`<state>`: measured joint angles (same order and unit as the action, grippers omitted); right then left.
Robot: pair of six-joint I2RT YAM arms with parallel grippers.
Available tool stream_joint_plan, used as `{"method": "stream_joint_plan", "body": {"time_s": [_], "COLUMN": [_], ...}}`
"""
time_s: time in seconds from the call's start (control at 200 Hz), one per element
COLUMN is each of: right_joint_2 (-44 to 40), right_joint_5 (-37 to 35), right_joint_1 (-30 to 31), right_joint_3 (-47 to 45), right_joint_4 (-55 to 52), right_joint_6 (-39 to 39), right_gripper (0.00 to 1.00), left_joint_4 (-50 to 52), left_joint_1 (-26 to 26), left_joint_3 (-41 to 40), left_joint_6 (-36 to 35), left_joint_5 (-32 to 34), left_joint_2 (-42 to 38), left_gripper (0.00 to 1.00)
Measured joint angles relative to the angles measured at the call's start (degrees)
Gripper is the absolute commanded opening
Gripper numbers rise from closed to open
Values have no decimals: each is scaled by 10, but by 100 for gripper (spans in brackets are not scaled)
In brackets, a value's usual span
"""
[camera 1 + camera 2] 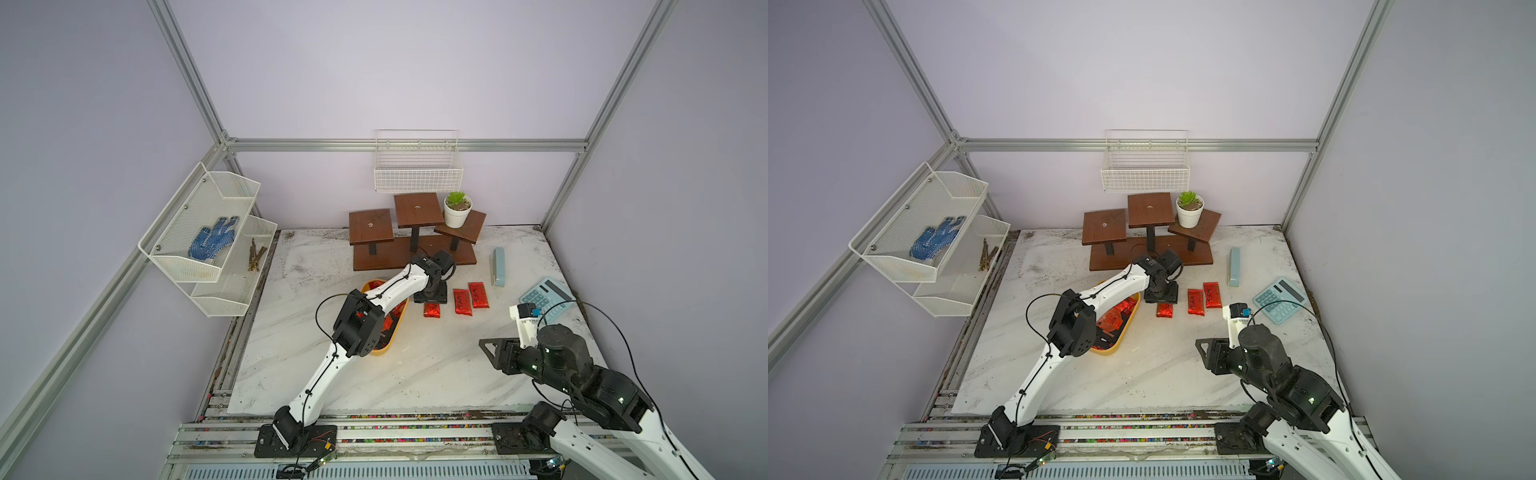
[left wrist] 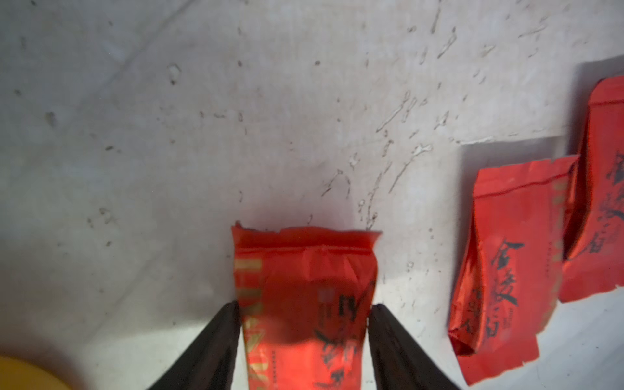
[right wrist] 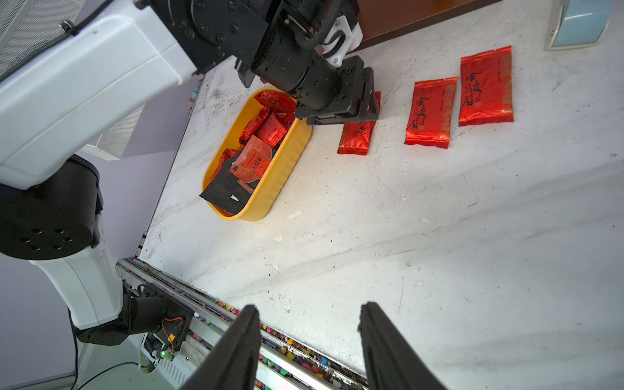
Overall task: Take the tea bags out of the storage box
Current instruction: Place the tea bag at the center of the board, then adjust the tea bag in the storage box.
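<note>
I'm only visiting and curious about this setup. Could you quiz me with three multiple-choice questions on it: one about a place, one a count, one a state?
1. Where is the blue glove?
A. In the white mesh rack on the wall.
B. On the wooden stand.
C. On the calculator.

2. How many red tea bags lie on the table outside the yellow box?
A. One.
B. Three.
C. Six.

3. The right claw is:
A. shut on a tea bag.
B. shut on a pencil.
C. open and empty.

Answers:
1 A, it lies in the rack's upper bin.
2 B, three lie in a row beside the box.
3 C, its jaws stand apart with nothing between.
</note>
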<state>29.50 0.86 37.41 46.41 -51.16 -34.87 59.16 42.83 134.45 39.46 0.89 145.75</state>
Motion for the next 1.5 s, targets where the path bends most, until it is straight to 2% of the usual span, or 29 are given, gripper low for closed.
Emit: {"method": "stream_joint_plan", "body": {"time_s": [0.04,0.09,0.28,0.4,0.515,0.615,0.87,1.055,1.25,1.5], "right_joint_2": [0,0,5,24,59,105,224,328,472,661], "right_joint_5": [0,0,-1,1,19,42,82,82,61,32], "right_joint_1": [0,0,0,0,0,0,11,59,122,144], "right_joint_3": [0,0,-1,-1,-4,-11,-24,12,133,331], "right_joint_4": [0,0,1,7,35,72,167,212,226,210], "right_joint_6": [0,-2,-5,-5,-5,-9,-18,-22,-8,41], "right_gripper": [55,57,61,57,51,47,44,43,45,56], "left_joint_4": [-5,-11,-16,-20,-35,-57,-111,-110,-86,-70], "left_joint_1": [0,0,0,1,3,4,5,-15,-35,-57], "left_joint_3": [2,3,0,-39,-108,-195,-495,-709,-812,-838], "left_joint_6": [2,4,3,2,-1,-1,21,73,118,140], "left_joint_5": [0,-1,-1,1,8,20,75,101,105,100], "left_joint_2": [0,0,-11,-68,-169,-290,-650,-873,-999,-1064], "left_gripper": [81,85,85,86,87,88,98,100,100,100]}}
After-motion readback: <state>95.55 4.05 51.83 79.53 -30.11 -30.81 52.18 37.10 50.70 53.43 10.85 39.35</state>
